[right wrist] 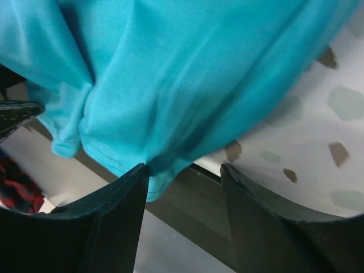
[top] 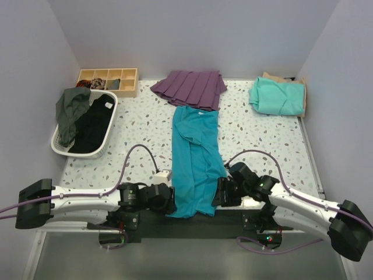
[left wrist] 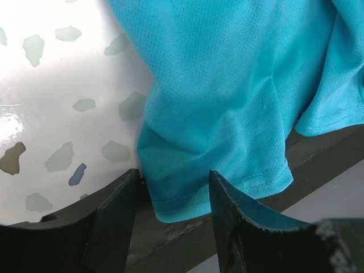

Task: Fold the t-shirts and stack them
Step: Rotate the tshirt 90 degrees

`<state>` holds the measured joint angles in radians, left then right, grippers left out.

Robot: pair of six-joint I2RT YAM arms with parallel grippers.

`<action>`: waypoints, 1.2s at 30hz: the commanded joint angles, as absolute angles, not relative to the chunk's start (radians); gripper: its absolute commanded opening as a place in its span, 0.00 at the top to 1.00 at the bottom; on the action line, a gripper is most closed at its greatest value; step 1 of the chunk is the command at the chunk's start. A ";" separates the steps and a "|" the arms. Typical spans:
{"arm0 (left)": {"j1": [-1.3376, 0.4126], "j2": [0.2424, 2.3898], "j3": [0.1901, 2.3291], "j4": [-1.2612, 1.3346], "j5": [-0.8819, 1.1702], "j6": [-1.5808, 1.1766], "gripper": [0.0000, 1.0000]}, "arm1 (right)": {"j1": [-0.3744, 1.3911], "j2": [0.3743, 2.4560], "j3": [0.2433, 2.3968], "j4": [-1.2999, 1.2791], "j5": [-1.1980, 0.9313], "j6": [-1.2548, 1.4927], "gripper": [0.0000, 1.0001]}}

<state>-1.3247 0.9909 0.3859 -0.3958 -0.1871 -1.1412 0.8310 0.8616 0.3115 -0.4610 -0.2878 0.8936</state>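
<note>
Left end effector [left wrist: 173, 173] and right end effector [right wrist: 185, 168] agape astride teal t-shirt [top: 195, 157] hem; dark clothes [top: 93, 125] in basket [top: 76, 154]

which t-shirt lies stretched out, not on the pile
The teal-blue t-shirt, a long strip down the table's middle; the mint-green t-shirt sits folded compact at the far right corner on a tan t-shirt.
</note>
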 commanded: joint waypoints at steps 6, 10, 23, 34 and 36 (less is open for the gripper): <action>-1.328 1.042 0.390 -0.339 -0.193 -1.120 0.44 | 0.842 0.960 0.288 -0.307 -0.307 0.885 0.83; -1.328 1.035 0.419 -0.334 -0.193 -1.092 0.55 | 0.842 0.876 0.313 -0.370 -0.278 0.873 1.00; -1.328 1.034 0.703 -0.572 -0.153 -1.061 1.00 | 0.842 0.781 0.509 -0.745 -0.313 0.796 1.00; -1.328 0.965 0.727 -0.710 -0.026 -1.121 1.00 | 0.844 0.707 0.529 -0.956 -0.377 0.739 1.00; -1.328 0.980 0.707 -0.704 0.021 -1.105 0.93 | 0.844 0.713 0.516 -0.959 -0.380 0.733 0.92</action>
